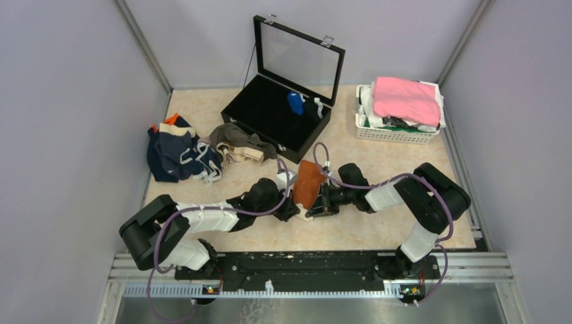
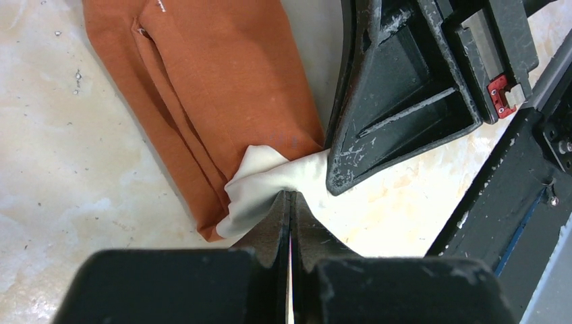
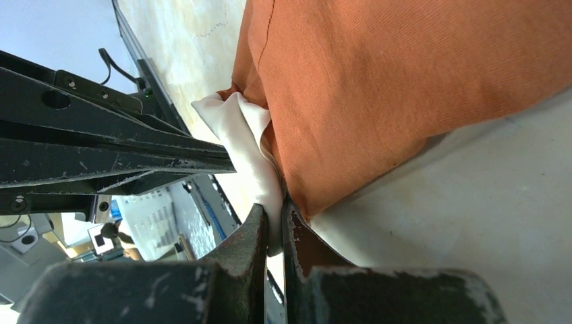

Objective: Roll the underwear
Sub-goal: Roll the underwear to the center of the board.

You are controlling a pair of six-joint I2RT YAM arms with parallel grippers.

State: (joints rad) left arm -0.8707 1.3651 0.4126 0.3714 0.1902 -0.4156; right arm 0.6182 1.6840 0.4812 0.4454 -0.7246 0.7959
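Pressed together, the left gripper (image 2: 291, 197) has its fingertips nipped on a fold of white lining (image 2: 260, 181) that sticks out from the near corner of the rust-orange brief (image 2: 222, 88). The right gripper (image 3: 274, 214) meets it from the opposite side. Its jaws are almost together too, pinching the same white lining where it joins the orange edge. In the left wrist view the two tools stand tip to tip, nearly touching, with the lining bunched between them.

The orange brief lies folded into a long narrow strip on the table (image 1: 351, 233), centre front. It runs away from the two grippers toward a black case (image 1: 270, 115).

That case sits open behind it, lid upright, with a small blue item (image 1: 295, 102) inside. To the left lie an olive-brown brief (image 1: 237, 144) with a tan band and, further left, a heap of navy briefs (image 1: 181, 156) with white trim, both well apart from the grippers. At back right a white basket (image 1: 398, 133) holds a bright pink cloth (image 1: 406, 100) on top of other fabric.
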